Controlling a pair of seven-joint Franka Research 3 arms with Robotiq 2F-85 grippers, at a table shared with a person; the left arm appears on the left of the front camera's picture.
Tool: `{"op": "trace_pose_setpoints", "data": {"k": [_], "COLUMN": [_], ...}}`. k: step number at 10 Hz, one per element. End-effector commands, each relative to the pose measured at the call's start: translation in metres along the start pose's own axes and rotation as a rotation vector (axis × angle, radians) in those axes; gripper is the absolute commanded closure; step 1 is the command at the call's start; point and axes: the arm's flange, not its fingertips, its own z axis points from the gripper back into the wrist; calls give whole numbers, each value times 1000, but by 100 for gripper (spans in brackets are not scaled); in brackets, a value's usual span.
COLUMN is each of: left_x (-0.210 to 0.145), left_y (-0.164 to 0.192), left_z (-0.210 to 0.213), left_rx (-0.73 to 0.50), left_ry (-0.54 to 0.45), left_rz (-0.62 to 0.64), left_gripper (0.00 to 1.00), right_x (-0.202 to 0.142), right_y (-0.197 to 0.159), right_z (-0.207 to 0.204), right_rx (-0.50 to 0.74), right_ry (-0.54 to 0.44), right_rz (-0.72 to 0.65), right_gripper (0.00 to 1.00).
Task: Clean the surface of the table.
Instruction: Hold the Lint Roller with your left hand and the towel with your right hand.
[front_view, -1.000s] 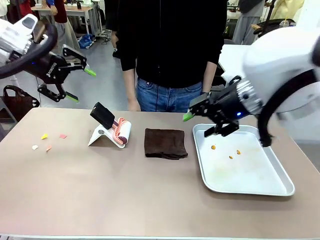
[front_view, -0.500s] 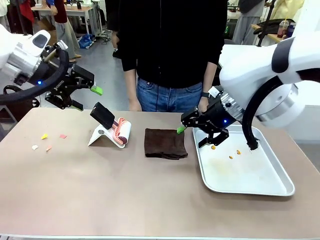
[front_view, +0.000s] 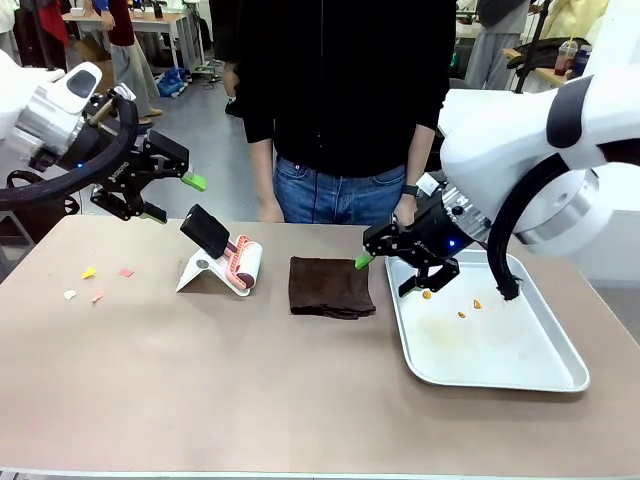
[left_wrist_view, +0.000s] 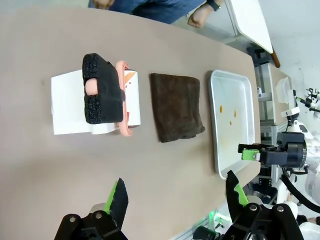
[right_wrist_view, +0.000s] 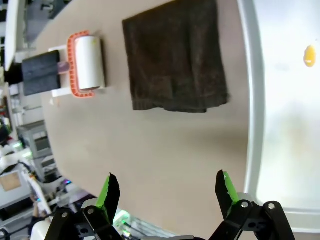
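— Where does the bench (front_view: 200, 390) sit, and how does it run?
— It fills the foreground. The long axis goes side to side between the two arms, and a person (front_view: 340, 90) stands at the far long edge. The top is flat, matte brown-beige.
— What is on it?
— On the left, small coloured paper scraps (front_view: 92, 273). Near the middle, a lint roller (front_view: 243, 262) leans on a white stand (front_view: 198, 270). Just right of that, a dark brown cloth (front_view: 331, 287) lies folded flat. At the right end is a silver tray (front_view: 562, 377), its long side crossing the bench's axis, with a few orange crumbs (front_view: 461, 314) inside.
— Left gripper?
— The left gripper (front_view: 175, 198) hangs in the air over the far left part, up and left of the roller. Its fingers are spread wide, with nothing between them.
— Right gripper?
— The right gripper (front_view: 385, 276) is low over the strip between the cloth and the tray's rim. Its fingers are apart and it holds nothing.
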Motion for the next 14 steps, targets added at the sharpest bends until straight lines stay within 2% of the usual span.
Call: {"op": "trace_pose_setpoints", "data": {"k": [1, 3, 4, 8, 10, 14], "left_x": [14, 34, 37, 46, 47, 61], "left_y": [6, 16, 20, 50, 54, 71], "left_z": [-20, -54, -65, -79, -88, -105], "left_rx": [37, 115, 153, 236, 172, 60], "left_ry": [15, 61, 62, 38, 48, 62], "left_rz": [-12, -12, -9, -42, -5, 76], "left_gripper": [0, 0, 0, 0, 0, 0], "right_x": [-1, 31, 42, 70, 75, 78], "right_y": [17, 37, 48, 61, 61, 75], "right_z": [-4, -25, -37, -79, -86, -99], "right_rx": [-156, -188, -230, -272, -261, -321], "right_ry": [-42, 30, 17, 103, 120, 112], "right_rz": [7, 49, 36, 20, 10, 21], "right_gripper": [0, 0, 0, 0, 0, 0]}}
